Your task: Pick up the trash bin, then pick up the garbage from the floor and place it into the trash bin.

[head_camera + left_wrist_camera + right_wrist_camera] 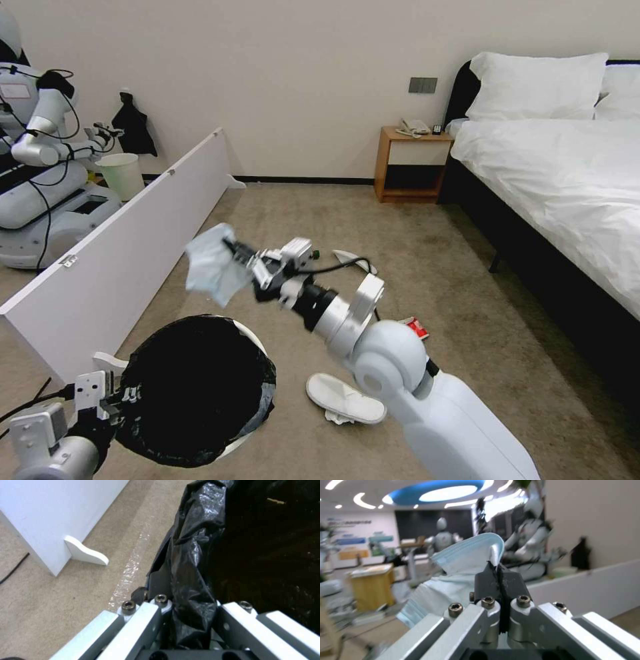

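right tool (241, 261) clamps face mask (212, 265), above-beyond trash bin (197, 390) | left tool (119, 399) seemingly pinches liner

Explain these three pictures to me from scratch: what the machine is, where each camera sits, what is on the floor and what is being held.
This is a wheeled robot with two arms. The wide picture comes from its head camera; the other two come from cameras on its wrists. The left pincer is shut on the bag-lined rim of the trash bin, seen close up in the left wrist picture. The right pincer is shut on a pale blue face mask, held in the air beyond the bin; the right wrist picture shows that grip. On the carpet lie a white slipper and a red packet.
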Robot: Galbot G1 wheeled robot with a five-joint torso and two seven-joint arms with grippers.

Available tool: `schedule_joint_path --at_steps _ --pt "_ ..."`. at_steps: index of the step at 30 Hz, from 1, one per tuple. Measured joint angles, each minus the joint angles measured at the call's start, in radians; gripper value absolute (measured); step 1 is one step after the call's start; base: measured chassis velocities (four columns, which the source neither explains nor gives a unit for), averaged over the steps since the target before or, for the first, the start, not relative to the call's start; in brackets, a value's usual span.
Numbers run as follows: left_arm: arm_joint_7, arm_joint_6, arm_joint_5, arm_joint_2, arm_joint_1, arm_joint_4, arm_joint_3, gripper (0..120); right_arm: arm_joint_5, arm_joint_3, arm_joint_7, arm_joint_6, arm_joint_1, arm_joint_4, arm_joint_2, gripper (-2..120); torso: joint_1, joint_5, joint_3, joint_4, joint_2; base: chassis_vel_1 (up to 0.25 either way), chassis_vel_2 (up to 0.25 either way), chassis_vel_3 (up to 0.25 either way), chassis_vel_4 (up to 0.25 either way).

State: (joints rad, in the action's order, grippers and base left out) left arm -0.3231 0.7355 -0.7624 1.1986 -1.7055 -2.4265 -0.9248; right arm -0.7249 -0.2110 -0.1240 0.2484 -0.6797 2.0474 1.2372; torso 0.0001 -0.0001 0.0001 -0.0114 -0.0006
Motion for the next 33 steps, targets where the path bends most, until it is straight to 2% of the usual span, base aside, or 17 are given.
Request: schedule_joint_path --at_steps 6,15,25,28,33 --pt "0.001 0.0 -0.003 0.004 -0.003 -0.008 -0.008 3 -0.033 -0.073 -0.003 0.027 -0.013 0.016 -0.051 0 0.0 0.0 0.0 0.0 0.0 0.0 0.0 0.0 0.0" --pt "0.001 0.0 -0.006 0.011 -0.012 -0.021 -0.015 3 -0.014 -0.145 0.02 0.07 -0.041 0.012 -0.128 0 0.0 0.0001 0.0 -0.0002 0.0 0.0 0.0 0.0 0.0" --pt "-0.002 0.0 -0.002 0.025 -0.027 -0.05 0.01 3 -0.008 -0.178 0.059 0.138 -0.048 -0.01 -0.124 0 0.0 0.0001 0.0 0.0002 0.0 0.0 0.0 0.0 0.0" --pt "-0.003 0.0 -0.002 0.026 -0.034 -0.058 0.011 3 -0.003 -0.191 0.076 0.167 -0.053 -0.016 -0.126 16 0.0 0.0 0.0 -0.0001 0.0 0.0 0.0 0.0 0.0" --pt "-0.005 0.0 -0.003 0.026 -0.041 -0.064 0.019 3 -0.006 -0.195 0.083 0.178 -0.047 -0.023 -0.102 27 0.0 0.0 0.0 0.0001 0.0 0.0 0.0 0.0 0.0"
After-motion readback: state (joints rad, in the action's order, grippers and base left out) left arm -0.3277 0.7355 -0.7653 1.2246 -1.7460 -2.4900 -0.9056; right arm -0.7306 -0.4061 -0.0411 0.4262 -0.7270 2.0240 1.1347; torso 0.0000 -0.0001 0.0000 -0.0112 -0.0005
